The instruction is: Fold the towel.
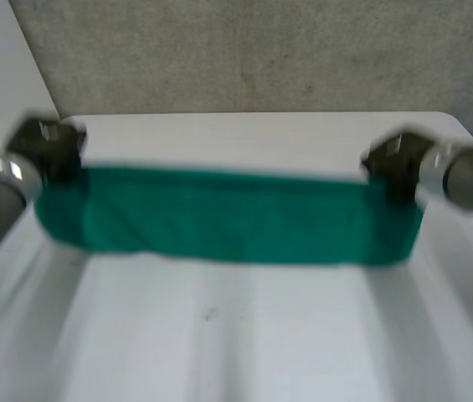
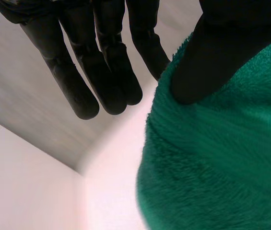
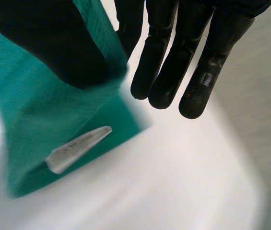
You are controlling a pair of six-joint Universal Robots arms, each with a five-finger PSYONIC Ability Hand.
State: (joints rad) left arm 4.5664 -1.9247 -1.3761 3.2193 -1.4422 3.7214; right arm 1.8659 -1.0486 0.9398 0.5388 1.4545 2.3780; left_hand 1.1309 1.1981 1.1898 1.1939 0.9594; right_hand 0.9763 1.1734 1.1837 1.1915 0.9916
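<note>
A green towel [image 1: 228, 218] hangs stretched as a long band between my two hands above the white table [image 1: 244, 335]. My left hand [image 1: 48, 151] holds its left end. In the left wrist view the thumb [image 2: 212, 57] presses the fluffy towel [image 2: 221, 163] against a finger, and the other fingers [image 2: 101, 72] stay straight beside it. My right hand [image 1: 399, 163] holds the right end. In the right wrist view its thumb [image 3: 53, 43] pinches the towel [image 3: 39, 110] near a corner, above a white label [image 3: 77, 148].
A grey wall [image 1: 261, 50] stands behind the table's far edge [image 1: 269, 115]. Both grey forearms come in from the sides of the table.
</note>
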